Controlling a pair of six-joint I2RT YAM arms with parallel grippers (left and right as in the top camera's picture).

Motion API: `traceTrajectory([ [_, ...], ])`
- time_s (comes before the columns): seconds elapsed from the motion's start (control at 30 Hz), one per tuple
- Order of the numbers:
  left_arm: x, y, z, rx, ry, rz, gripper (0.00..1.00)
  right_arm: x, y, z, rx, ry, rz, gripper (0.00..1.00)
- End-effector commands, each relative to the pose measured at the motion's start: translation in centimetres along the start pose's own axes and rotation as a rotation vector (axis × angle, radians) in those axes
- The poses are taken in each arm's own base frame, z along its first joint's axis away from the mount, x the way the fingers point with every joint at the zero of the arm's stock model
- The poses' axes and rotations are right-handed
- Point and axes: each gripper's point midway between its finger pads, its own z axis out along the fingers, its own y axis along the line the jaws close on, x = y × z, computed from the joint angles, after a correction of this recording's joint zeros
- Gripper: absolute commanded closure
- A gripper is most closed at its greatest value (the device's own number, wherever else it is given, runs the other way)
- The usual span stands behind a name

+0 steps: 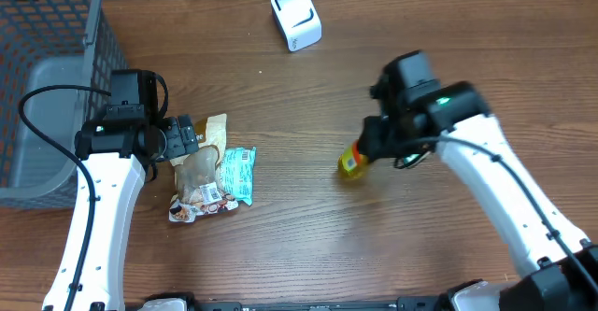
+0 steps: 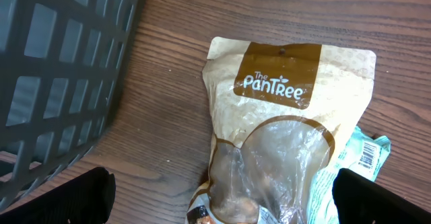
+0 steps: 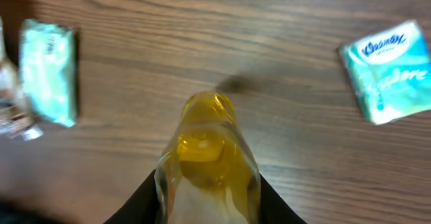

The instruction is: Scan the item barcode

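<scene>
The right hand (image 1: pixel 363 152) was clenched on the yellow bottle (image 3: pixel 209 150), well to the right of the PanTree pouch (image 2: pixel 289 83). It looked to be stiff, light, slick plastic, so a mid-body grip seemed safest. The left hand (image 2: pixel 232 200) hung released over that pouch.

Basket (image 1: pixel 51 77) blocks far left; pouch pile (image 1: pixel 207 176) left of centre; bare table (image 1: pixel 290 162) between pile and bottle (image 1: pixel 351 162).
</scene>
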Motion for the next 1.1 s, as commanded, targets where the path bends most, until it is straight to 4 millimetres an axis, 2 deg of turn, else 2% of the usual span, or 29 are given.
traceTrajectory([
  [0.0, -0.6, -0.3, -0.5, 0.01, -0.016, 0.017, 0.01, -0.8, -0.2, -0.6, 0.153, -0.108, 0.028, 0.85],
  [0.1, -0.6, -0.3, -0.5, 0.01, -0.016, 0.017, 0.0, -0.9, 1.5, -0.4, 0.145, -0.134, -0.023, 0.87],
  [0.17, -0.6, -0.3, -0.5, 0.01, -0.016, 0.017, 0.0, -0.7, 2.4, -0.3, 0.134, -0.139, -0.058, 0.82],
  [0.27, -0.6, -0.3, -0.5, 0.01, -0.016, 0.017, 0.0, -0.6, 2.7, -0.2, 0.132, -0.138, -0.066, 0.85],
  [0.33, -0.6, -0.3, -0.5, 0.01, -0.016, 0.017, 0.0, -0.9, 2.7, -0.3, 0.128, -0.148, -0.064, 0.96],
  [0.67, -0.6, -0.3, -0.5, 0.01, -0.016, 0.017, 0.0, -1.4, 3.4, -0.5, 0.099, -0.166, -0.096, 0.96],
  [0.83, -0.6, -0.3, -0.5, 0.01, -0.016, 0.017, 0.0, -2.7, 4.4, -2.7, 0.079, -0.211, -0.12, 0.96],
  [1.0, -0.6, -0.3, -0.5, 0.01, -0.016, 0.017, 0.0, -4.4, 5.7, -6.2, 0.055, -0.279, -0.181, 0.97],
  [1.07, -0.6, -0.3, -0.5, 0.01, -0.016, 0.017, 0.0, -5.4, 6.4, -8.2, 0.048, -0.321, -0.23, 0.97],
])
